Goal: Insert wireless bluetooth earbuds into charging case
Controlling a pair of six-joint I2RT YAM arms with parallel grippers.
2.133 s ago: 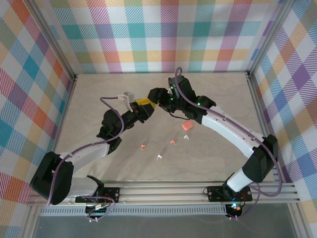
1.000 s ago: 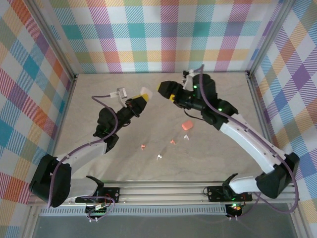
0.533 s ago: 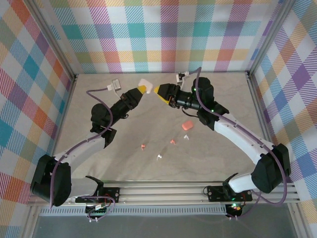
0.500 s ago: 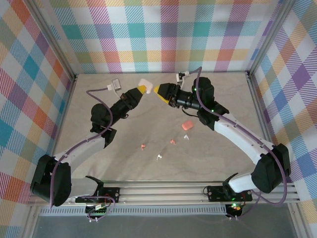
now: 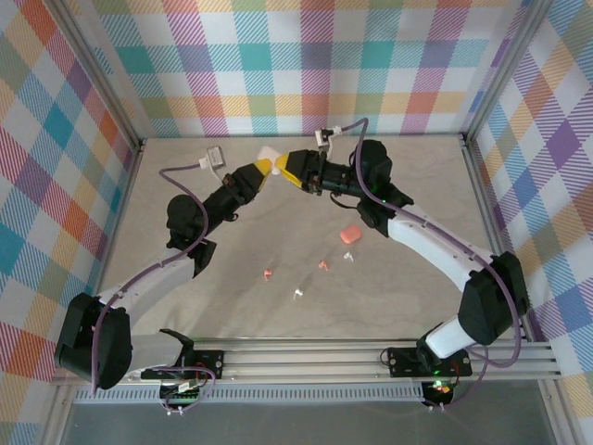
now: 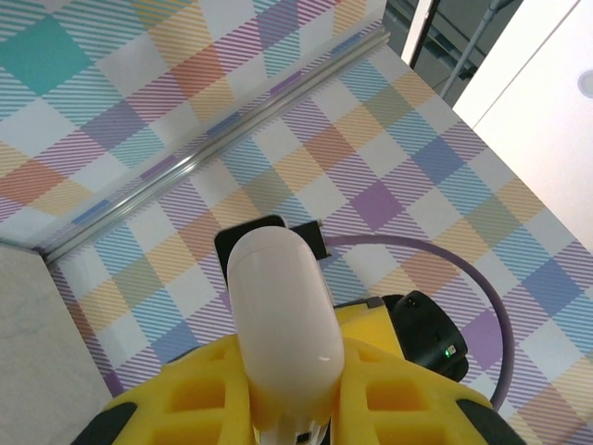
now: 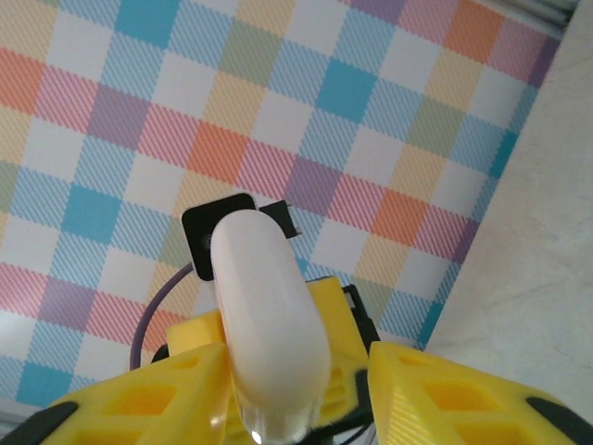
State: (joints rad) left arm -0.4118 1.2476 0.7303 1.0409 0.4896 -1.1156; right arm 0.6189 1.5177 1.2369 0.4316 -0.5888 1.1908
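The left gripper (image 5: 263,168) clamps the white charging case (image 6: 278,324) between its jaws; the right gripper (image 5: 287,167) has its jaws apart, flanking the same case.

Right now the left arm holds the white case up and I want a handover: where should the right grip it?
Probably the rounded free end of the white case, approached head-on from opposite the left fingers, which cover its base; pinch across its width.

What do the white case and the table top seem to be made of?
The white case: probably hard plastic, smooth and glossy; a small highlight shows on its rounded shell.
The table top: pale marble-look veining, matt; whether stone or printed laminate cannot be told.
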